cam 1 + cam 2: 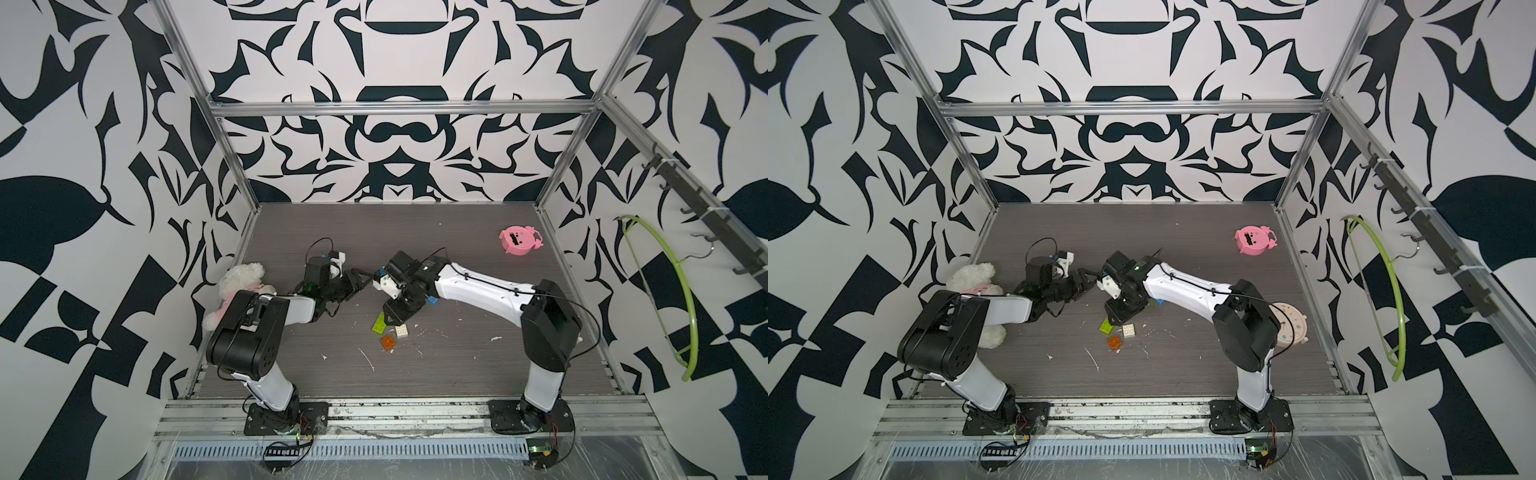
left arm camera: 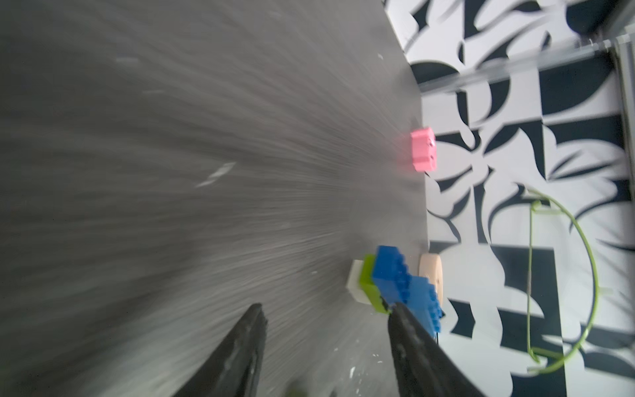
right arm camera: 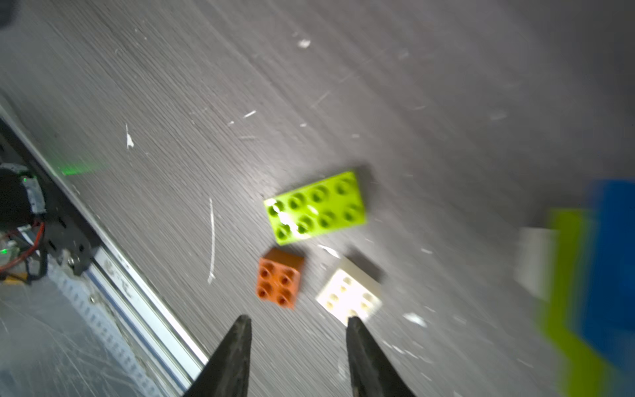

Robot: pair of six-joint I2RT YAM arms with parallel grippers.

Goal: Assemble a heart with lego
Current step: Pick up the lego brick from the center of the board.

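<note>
The heart, a stepped cluster (image 2: pixel 395 282) of joined blue, lime and white lego, stands on the table and shows blurred at the edge of the right wrist view (image 3: pixel 591 275). In both top views my right forearm hides all of it but a blue corner (image 1: pixel 433 300). Three loose bricks lie near the table's middle: a lime oblong (image 3: pixel 316 208), an orange square (image 3: pixel 280 283) and a white square (image 3: pixel 350 295). My right gripper (image 3: pixel 299 319) hangs open and empty just above them. My left gripper (image 2: pixel 328 309) is open and empty, one finger lined up with the cluster's edge.
A pink round toy (image 1: pixel 519 240) sits at the back right. A white plush (image 1: pixel 241 282) lies by my left arm. A beige round toy (image 1: pixel 1289 328) sits behind my right elbow. A green hanger (image 1: pixel 673 291) hangs on the right wall. White flecks dot the table.
</note>
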